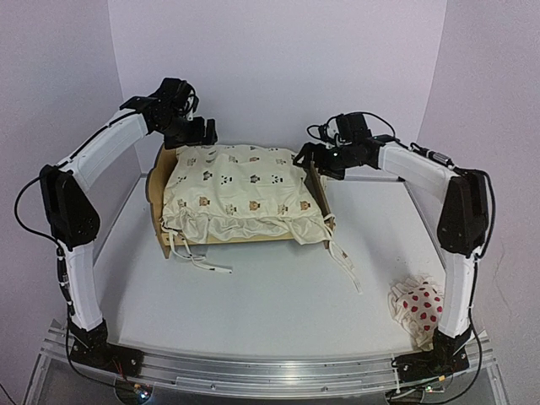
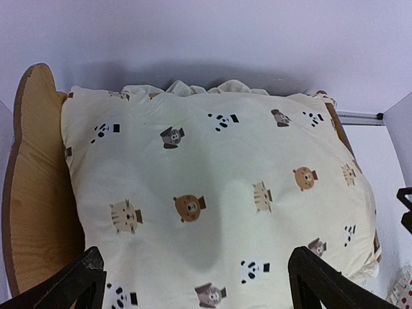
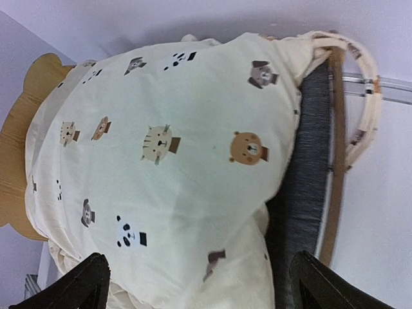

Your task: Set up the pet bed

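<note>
Your top camera sits high behind the arm bases. It looks down and forward over the whole table (image 1: pixel 253 295), with the pet bed (image 1: pixel 155 181) far off toward 12 o'clock. Your left wrist camera hangs close above the cushion (image 2: pixel 212 193), near the bed's 11 o'clock corner, looking down. Your right wrist camera looks down just as close from 2 o'clock. All three views share the cushion and the bed's wooden ends.

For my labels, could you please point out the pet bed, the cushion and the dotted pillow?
pet bed (image 2: pixel 35 193), left wrist view, wooden end board.
cushion (image 1: pixel 240 181), top external view, its middle.
dotted pillow (image 1: pixel 422 302), top external view, red-dotted face.
</note>
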Motion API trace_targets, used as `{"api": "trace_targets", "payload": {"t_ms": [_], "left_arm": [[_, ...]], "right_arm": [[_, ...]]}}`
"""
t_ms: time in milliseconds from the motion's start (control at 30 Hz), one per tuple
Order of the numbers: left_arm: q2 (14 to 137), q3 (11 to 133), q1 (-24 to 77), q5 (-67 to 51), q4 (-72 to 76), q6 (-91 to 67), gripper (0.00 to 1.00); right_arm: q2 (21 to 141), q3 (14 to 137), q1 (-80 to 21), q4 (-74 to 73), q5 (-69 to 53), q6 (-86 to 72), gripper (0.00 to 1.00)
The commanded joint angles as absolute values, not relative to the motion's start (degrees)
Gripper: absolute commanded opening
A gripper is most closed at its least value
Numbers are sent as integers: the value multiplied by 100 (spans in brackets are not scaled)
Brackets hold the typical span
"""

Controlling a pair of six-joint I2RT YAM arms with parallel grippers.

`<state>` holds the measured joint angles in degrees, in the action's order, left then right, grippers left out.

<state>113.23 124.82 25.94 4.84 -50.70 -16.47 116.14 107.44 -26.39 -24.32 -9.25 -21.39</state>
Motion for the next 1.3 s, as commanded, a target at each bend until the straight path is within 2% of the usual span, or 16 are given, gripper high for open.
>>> {"api": "trace_targets", "payload": {"t_ms": [0,100,233,400,500,700,900,1267], "left_arm": [[10276,11949,2760,1121,-5312,-1752,99],[9715,11148,2784,1352,-5280,-1893,97],[8948,9987,2811,1674,-5162,-2053,97],[8332,9171,2813,2110,-5239,-2259,98],[8105,8669,2811,2138,-5141,-2292,98],[8013,7907,2804,2170,-4865,-2355,93],[8010,7472,2804,2097,-4532,-2342,77],[7885,6937,2797,1361,-3866,-2143,47]], "right_arm": [[10957,10020,-2644,-2875,-75,-1837,97],[10959,9696,-2650,-2987,-24,-1811,92],[11311,9836,-2647,-3397,-69,-1819,82],[11700,9971,-2649,-3649,-246,-1931,75],[11851,9963,-2675,-3745,-189,-1933,67],[11850,9675,-2701,-3788,0,-1913,38],[11405,9148,-2721,-3788,349,-1922,1],[10344,7806,-2748,-3787,562,-2171,0]]}}
